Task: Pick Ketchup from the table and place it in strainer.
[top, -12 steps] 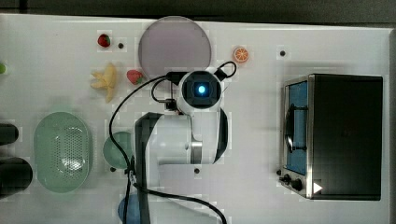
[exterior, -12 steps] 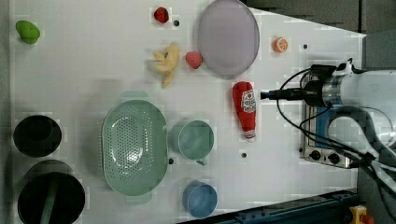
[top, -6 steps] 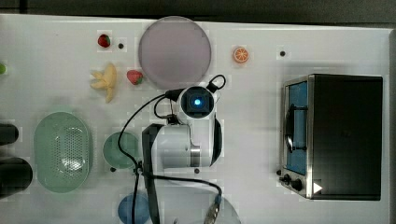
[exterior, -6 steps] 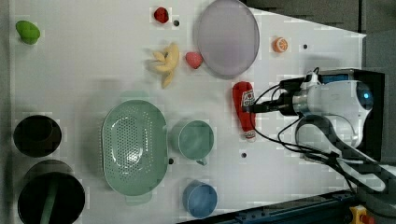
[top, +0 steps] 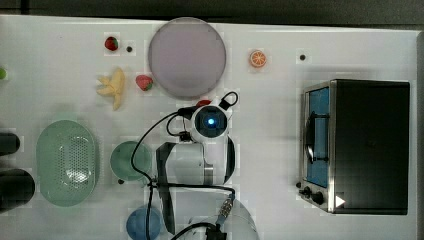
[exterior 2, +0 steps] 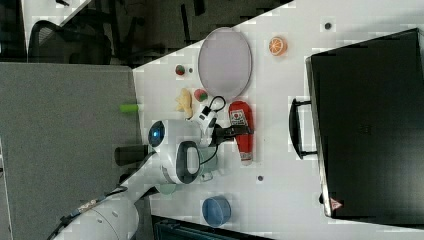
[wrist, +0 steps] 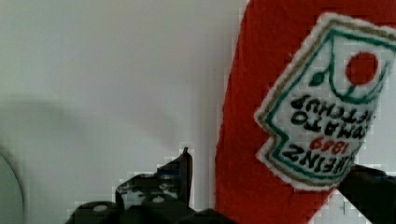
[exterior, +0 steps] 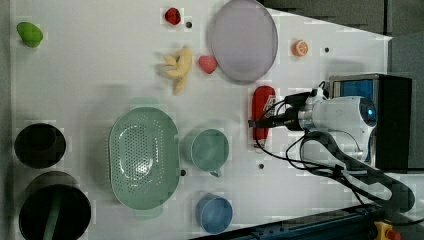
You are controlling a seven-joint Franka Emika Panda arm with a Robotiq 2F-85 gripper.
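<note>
White matte tabletop (exterior: 100,65), smooth and flat.

Ketchup (exterior: 262,119): one red squeeze bottle, rounded and elongated, lying flat near the tabletop's middle, just below the plate's rim in the left view. Wrist view shows its stitched-looking white label patch with green border and dark lettering (wrist: 322,107).

Hand (wrist: 275,186): jaws spread wide, one dark finger (wrist: 177,182) on each side of the bottle's body, holding nothing. In the left view the hand (exterior: 260,121) sits right at the bottle, black cables looping behind it.

Strainer (exterior: 144,156): one pale mint-green oval plastic basket, bottom pierced by many small holes, towards the left view's lower left edge of the tabletop, well apart from the ketchup.

Counted:
- One large greyish-lilac round plate (exterior: 243,40), smooth, at the far edge.
- Two cups: green (exterior: 209,150) just beside the strainer, blue (exterior: 214,214) at the near edge.
- Two strawberries (exterior: 172,15) (exterior: 207,64).
- One banana bunch (exterior: 177,68), yellow.
- One orange slice (exterior: 300,48).
- One boxy black toaster oven (top: 370,145), metal-framed, at the top view's right edge.
</note>
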